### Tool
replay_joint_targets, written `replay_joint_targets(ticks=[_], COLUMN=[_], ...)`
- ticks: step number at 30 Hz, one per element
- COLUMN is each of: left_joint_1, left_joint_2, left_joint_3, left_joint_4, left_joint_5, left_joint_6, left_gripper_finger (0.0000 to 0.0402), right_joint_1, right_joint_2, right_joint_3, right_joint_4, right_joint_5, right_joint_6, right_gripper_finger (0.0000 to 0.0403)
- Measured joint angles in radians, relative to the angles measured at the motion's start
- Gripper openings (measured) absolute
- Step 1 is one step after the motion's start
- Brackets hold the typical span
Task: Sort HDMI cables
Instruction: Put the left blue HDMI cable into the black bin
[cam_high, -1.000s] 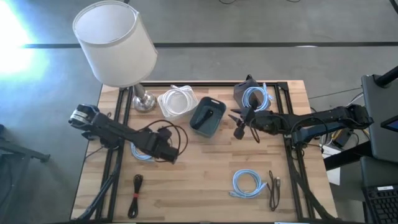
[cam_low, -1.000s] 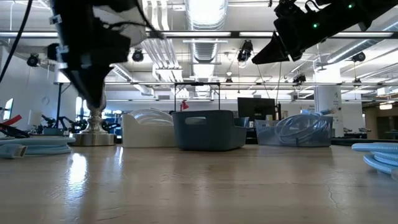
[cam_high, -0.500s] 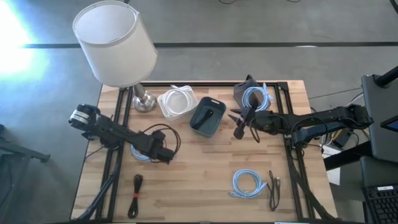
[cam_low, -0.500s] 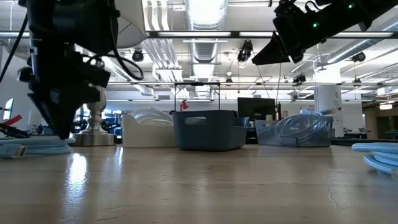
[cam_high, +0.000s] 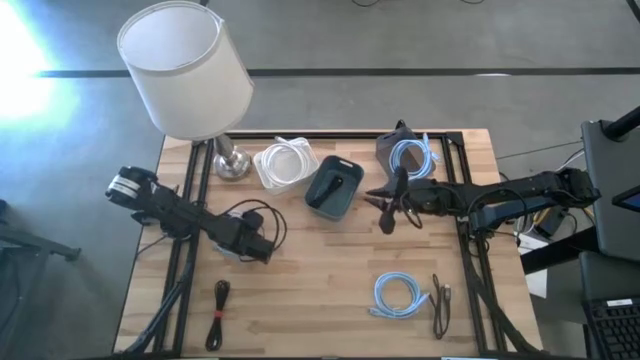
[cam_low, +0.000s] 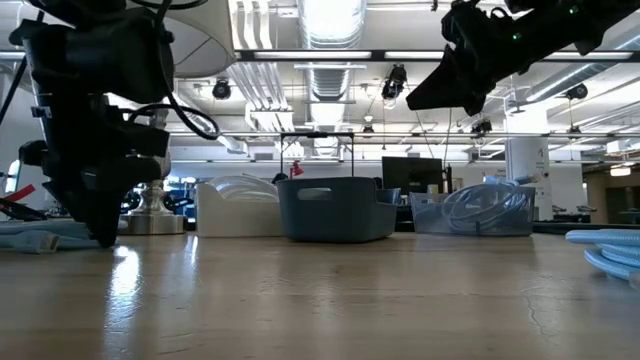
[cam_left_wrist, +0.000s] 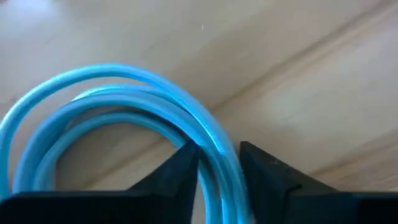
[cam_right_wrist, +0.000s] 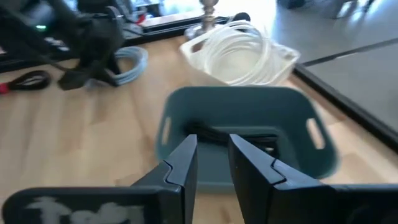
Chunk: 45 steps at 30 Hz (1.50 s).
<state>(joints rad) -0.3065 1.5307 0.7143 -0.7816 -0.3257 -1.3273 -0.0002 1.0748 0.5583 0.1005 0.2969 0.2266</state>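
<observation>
My left gripper (cam_high: 250, 246) is down at the table (cam_low: 100, 238), slightly open around a light-blue cable coil (cam_high: 226, 250) near the table's left side. My right gripper (cam_high: 383, 205) hangs above the table (cam_low: 415, 100), slightly open and holding nothing, just right of the dark bin (cam_high: 333, 187). A black cable (cam_right_wrist: 217, 138) lies in that bin. A white coil sits in the white bin (cam_high: 283, 165), and a light-blue coil in the clear bin (cam_high: 410, 157). Another light-blue coil (cam_high: 400, 295) and two black bundles (cam_high: 443, 305) (cam_high: 220, 310) lie flat on the table. My left gripper is about to pinch the bunched strands (cam_left_wrist: 214, 146) at one side of the light-blue coil between its two fingers, which reach across the strands from above, pointing down. The rest of the coil (cam_left_wrist: 93, 106) lies flat on the wood.
A lamp with a white shade (cam_high: 185, 70) stands at the far left corner, its metal base (cam_high: 231, 165) beside the white bin. The three bins line the far side. Bare wood (cam_high: 320, 270) stretches across the middle and near part of the table.
My left gripper has come down to the table and shifted a little toward the left edge, onto the light-blue coil. My right gripper has turned slightly in place above the table.
</observation>
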Motion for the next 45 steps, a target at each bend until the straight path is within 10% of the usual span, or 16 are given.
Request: replay_joint_targets(ticks=[6,24,45], left_joint_1=[0.003,-0.037,-0.041], left_joint_2=[0.006,0.005,0.016], left_joint_3=[0.072,0.594,0.555], left_joint_4=[0.040,0.255,0.482], left_joint_5=[-0.107,-0.339,-0.260], left_joint_6=[0.083,0.826,1.051], left_gripper_finger=[0.0017,0.0020,0.0021], right_joint_1=[0.011,0.200,0.273], right_joint_2=[0.000,0.045,0.284], right_joint_3=[0.000,-0.026,-0.024], right_joint_4=[-0.010,-0.079,0.278], right_joint_5=[-0.071,-0.104,-0.062], right_joint_6=[0.041,0.171,-0.116], right_gripper_finger=[0.0069,0.0109,0.0155])
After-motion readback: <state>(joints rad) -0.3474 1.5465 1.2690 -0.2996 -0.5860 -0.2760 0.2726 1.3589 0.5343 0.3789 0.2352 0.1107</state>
